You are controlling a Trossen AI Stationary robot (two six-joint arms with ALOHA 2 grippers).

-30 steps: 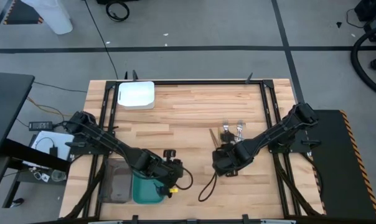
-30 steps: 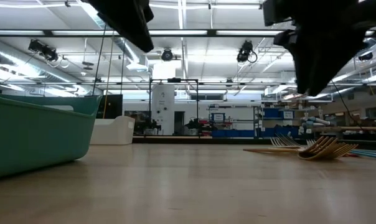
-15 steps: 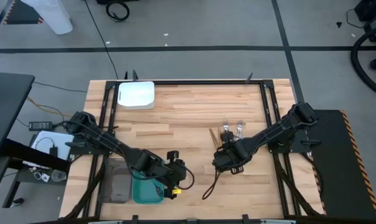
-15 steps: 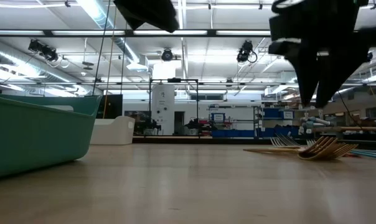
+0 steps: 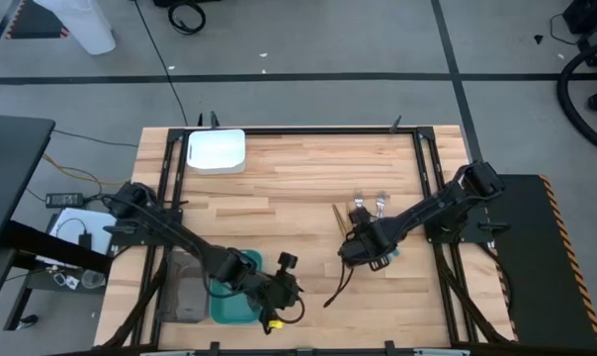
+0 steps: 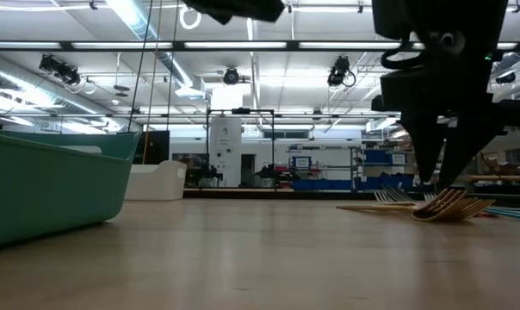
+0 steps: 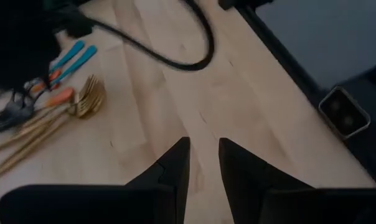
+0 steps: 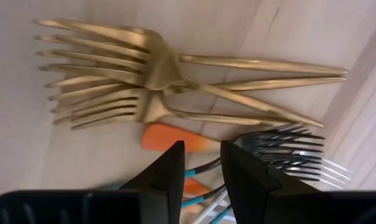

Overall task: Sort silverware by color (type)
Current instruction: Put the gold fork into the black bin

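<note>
High view: right gripper point(image 5: 363, 255) hangs over the silverware point(image 5: 366, 210) heap at table's right-centre; left gripper point(image 5: 279, 295) waits beside the teal tray point(image 5: 231, 307).

Right wrist view: jaws narrowly parted, empty, above gold forks point(image 8: 113, 68) crossed over orange and dark pieces. Risk: tangled tines could drag up neighbours of another colour.

Left wrist view: fingers slightly apart, nothing held.

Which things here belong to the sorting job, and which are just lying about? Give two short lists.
Job: gold forks; dark forks; orange-handled piece; teal tray; grey tray; white tray; right gripper low over the forks; left gripper above bare table.

Lying about: black cable; floor cables.
</note>
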